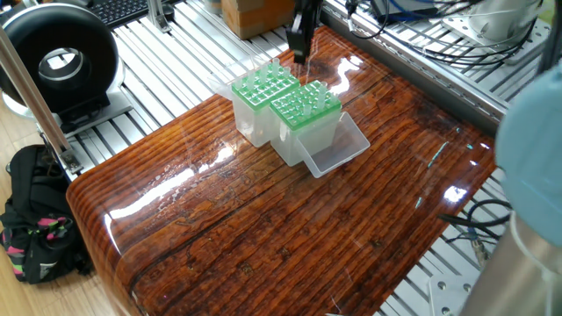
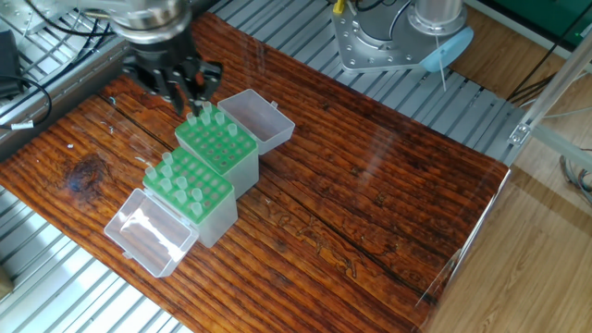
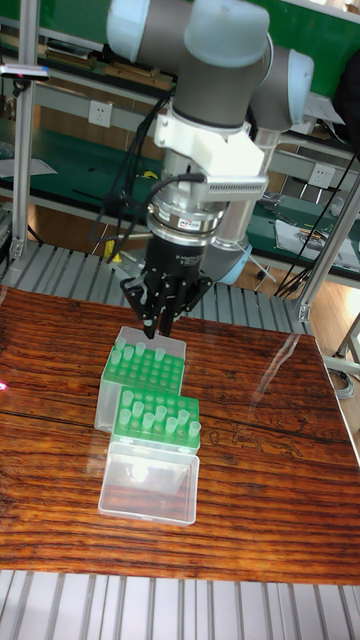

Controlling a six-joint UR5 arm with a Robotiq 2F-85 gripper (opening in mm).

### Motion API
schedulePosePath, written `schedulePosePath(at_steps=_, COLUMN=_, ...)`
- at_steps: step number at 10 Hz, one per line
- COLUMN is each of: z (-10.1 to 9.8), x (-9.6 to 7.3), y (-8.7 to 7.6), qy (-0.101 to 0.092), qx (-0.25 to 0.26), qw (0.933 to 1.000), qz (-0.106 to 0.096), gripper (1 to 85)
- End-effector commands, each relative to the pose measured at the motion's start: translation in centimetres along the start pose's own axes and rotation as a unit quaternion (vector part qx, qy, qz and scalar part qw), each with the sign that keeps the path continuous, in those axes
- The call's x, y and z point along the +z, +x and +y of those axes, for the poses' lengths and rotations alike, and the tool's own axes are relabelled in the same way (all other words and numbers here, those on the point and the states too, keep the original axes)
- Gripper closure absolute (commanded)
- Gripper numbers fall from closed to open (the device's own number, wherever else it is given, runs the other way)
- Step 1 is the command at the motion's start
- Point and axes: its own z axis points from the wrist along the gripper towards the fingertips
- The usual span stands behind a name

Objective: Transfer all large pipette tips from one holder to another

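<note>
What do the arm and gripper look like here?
The arm is silver-grey metal with pale blue joint caps; a white block and a ribbed silver ring sit at the wrist, with black cables alongside. The gripper is black, with slim fingers tapering downward.
</note>
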Motion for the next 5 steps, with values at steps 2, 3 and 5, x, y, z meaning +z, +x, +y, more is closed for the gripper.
schedulePosePath(at_steps=2, z=3.0, x=3.0, y=0.5, qy=-0.010, qx=-0.014, qw=0.9998, qz=-0.010, gripper=57.7)
schedulePosePath(at_steps=3, z=3.1, x=3.4, y=0.6, qy=-0.012, qx=-0.020, qw=0.9997, qz=-0.008, gripper=57.3)
schedulePosePath(at_steps=5, z=3.2, x=4.0, y=0.8, qy=-0.013, qx=-0.018, qw=0.9997, qz=-0.004, gripper=57.3)
